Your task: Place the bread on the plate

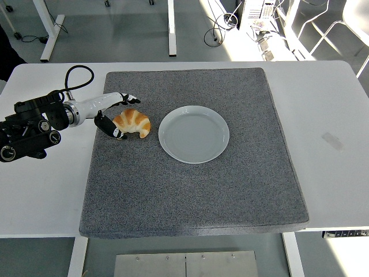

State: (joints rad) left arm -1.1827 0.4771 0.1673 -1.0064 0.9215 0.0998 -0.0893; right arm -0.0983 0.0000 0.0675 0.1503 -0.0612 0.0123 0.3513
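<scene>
A golden croissant [133, 122] lies on the grey mat [196, 190], a little left of the pale round plate [194, 134], which has nothing on it. My left hand [121, 114] reaches in from the left, its fingers spread around the croissant's left end. The thumb tip rests by the bread's lower left corner and the other fingers arch above its top edge. The hand is open, with nothing lifted. My right arm is out of view.
The grey mat covers most of the white table [328, 127]. A black cable loop [78, 75] rises from my left forearm. Desk legs and cables stand on the floor beyond the table's far edge.
</scene>
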